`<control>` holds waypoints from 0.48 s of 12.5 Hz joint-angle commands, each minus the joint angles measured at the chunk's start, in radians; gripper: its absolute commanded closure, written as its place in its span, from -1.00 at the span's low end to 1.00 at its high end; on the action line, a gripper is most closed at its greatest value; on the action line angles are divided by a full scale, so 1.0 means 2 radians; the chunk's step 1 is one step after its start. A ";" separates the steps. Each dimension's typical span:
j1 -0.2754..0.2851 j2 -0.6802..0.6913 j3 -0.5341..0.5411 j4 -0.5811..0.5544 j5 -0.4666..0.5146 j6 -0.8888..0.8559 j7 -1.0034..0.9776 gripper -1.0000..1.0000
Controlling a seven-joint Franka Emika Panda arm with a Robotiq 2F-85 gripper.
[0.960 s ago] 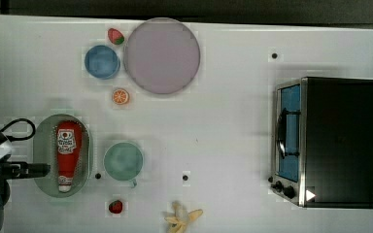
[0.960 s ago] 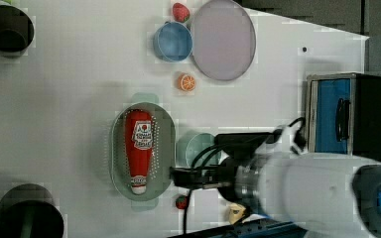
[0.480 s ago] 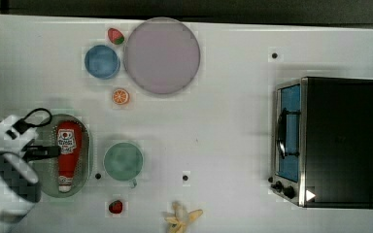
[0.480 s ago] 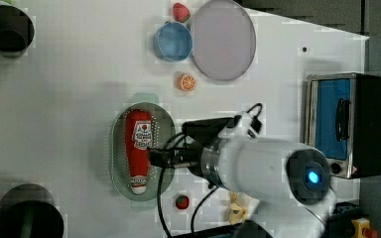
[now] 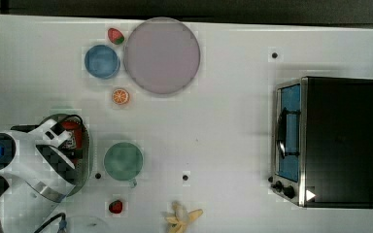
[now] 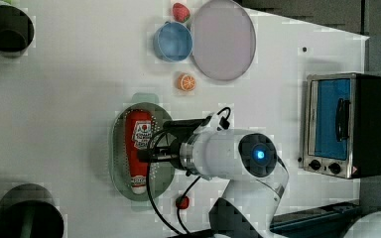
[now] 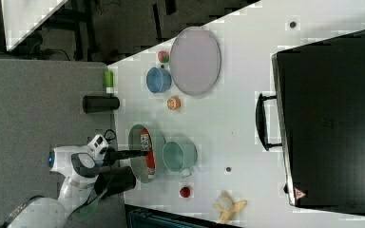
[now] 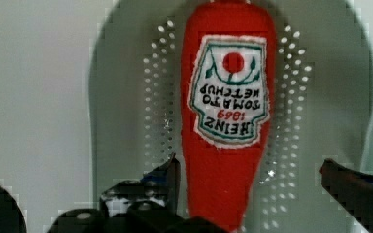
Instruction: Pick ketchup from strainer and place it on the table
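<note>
1. Top view: the ketchup lay in the strainer near the top view's left edge, mostly covered by the white arm. A teal cup stood just beside the strainer on the top view's right. A blue bowl, a grey plate, an orange slice, two strawberries, a peeled banana and a toaster oven were spread over the table.
2. Left view: the red bottle rested lengthwise in the pale green strainer, its white cap toward the bottom of the picture. The gripper reached in from the left view's right, its dark fingers over the bottle's middle.
3. Right view: the strainer sat at the table's edge with the ketchup inside, and the gripper pointed almost straight down, its tip above the bottle. The teal cup stood just beside the strainer.
4. Wrist view: the ketchup lay label up on the strainer's perforated bottom. The jaws stood spread wide, one finger on each side of the bottle's narrowing end, clear of it and holding nothing.
</note>
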 commanded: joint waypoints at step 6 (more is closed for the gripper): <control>0.026 0.064 -0.031 0.012 -0.092 0.076 0.103 -1.00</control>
